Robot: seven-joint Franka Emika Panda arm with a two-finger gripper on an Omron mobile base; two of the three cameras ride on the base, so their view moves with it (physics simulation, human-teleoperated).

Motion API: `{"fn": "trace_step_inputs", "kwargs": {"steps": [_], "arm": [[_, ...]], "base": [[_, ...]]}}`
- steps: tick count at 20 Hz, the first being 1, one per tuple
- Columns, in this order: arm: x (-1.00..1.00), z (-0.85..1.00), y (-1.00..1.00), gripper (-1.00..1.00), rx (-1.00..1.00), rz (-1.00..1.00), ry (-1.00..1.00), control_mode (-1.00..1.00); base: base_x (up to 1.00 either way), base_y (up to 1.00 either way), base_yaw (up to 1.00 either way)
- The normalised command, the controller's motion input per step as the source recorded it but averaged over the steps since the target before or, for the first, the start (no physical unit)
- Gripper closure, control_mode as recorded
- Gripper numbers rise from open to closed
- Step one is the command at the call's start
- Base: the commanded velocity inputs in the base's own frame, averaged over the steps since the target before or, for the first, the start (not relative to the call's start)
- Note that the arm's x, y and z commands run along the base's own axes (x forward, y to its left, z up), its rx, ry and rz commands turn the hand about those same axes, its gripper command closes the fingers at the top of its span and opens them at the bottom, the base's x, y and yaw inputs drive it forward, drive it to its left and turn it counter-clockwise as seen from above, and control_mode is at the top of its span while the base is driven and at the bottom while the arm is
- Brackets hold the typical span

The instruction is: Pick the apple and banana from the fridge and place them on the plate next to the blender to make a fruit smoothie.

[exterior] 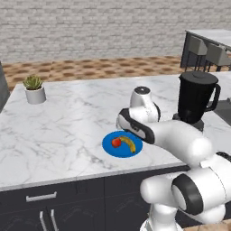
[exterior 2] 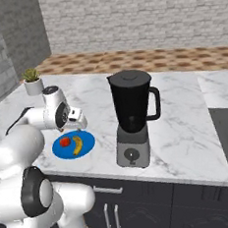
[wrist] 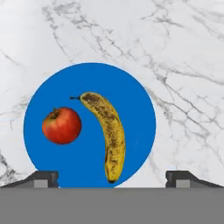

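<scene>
Apple [wrist: 61, 125] and banana [wrist: 109, 133] on plate [wrist: 131, 92], side by side, not touching, left of blender [exterior 2: 132, 116] on tabletop [exterior: 67, 122]. Jaws spread wide above, empty. Likely light; apple firm, rollable, best gripped across middle; banana softer, bruisable, mid-length.

One apple [wrist: 61, 125], one banana [wrist: 107, 133], one blue plate [wrist: 135, 100], one blender [exterior 2: 132, 116], one potted plant [exterior: 34, 89], two chairs [exterior: 208, 52]
</scene>
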Motion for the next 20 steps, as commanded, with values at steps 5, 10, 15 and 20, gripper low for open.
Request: {"fn": "trace_step_inputs", "kwargs": {"steps": [5, 10, 15, 20], "arm": [[-1.0, 1.0, 0.0, -1.0, 0.0, 0.0, -0.54, -1.0], [-1.0, 1.0, 0.0, -1.0, 0.0, 0.0, -0.52, -1.0], [-1.0, 1.0, 0.0, -1.0, 0.0, 0.0, -0.42, -1.0], [-0.95, 1.0, 0.01, -1.0, 0.0, 0.01, -0.14, -1.0]], "base": [[0.0, 0.0, 0.0], [0.0, 0.0, 0.0], [0.0, 0.0, 0.0], [0.0, 0.0, 0.0]]}}
